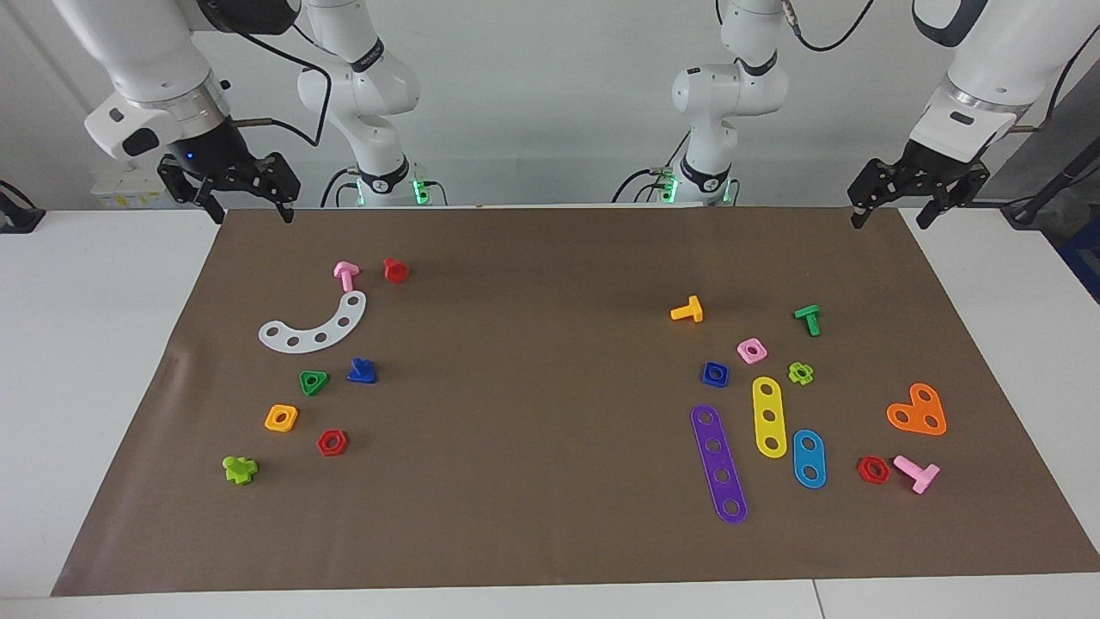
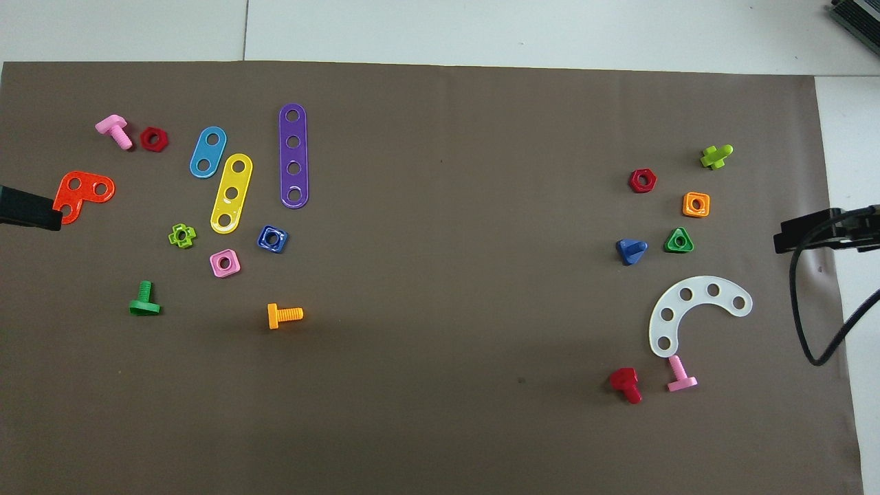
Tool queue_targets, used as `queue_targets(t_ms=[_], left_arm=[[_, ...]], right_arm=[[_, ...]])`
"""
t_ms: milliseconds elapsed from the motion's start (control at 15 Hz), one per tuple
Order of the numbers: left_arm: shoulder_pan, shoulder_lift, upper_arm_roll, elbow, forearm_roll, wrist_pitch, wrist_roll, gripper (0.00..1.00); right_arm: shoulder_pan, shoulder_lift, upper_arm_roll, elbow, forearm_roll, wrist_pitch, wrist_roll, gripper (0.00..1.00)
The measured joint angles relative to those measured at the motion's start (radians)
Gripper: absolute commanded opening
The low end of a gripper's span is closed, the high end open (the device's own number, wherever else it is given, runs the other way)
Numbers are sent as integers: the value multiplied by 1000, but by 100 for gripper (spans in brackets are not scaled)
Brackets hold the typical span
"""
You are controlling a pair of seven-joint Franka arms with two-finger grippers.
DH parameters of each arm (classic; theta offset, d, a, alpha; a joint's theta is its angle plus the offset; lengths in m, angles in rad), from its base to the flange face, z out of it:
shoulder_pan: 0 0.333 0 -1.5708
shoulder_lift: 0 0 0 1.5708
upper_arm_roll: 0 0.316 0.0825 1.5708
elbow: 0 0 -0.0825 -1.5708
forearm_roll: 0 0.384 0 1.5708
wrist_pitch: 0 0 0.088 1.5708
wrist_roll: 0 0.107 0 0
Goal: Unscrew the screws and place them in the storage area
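Observation:
The dark-blue screw (image 1: 362, 371) with a triangular head lies loose on the brown mat, also in the overhead view (image 2: 631, 251). It is beside a green triangular nut (image 1: 313, 382) and a little farther from the robots than the white curved strip (image 1: 314, 325). The storage area (image 1: 404, 344) is the bare mat around that strip, toward the right arm's end. My right gripper (image 1: 249, 213) hangs open and empty over the mat toward the right arm's end. My left gripper (image 1: 889, 219) hangs open and empty over the mat toward the left arm's end.
Near the strip lie a pink bolt (image 1: 345, 275), a red bolt (image 1: 395, 270), an orange nut (image 1: 281, 418), a red nut (image 1: 332, 443) and a lime bolt (image 1: 240, 469). Toward the left arm's end lie purple (image 1: 718, 464), yellow (image 1: 769, 417) and blue strips, bolts and nuts.

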Motion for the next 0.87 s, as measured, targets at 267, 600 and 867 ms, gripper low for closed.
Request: queue_targets(t_ms=[267, 600, 867], left_arm=[[0, 0, 0, 0, 0, 0, 0, 100], [0, 0, 0, 0, 0, 0, 0, 100], [0, 0, 0, 0, 0, 0, 0, 100]], right_arm=[[0, -1, 0, 0, -5, 0, 0, 100], [1, -1, 2, 0, 5, 0, 10, 100], [2, -1, 4, 0, 22, 0, 40, 100]])
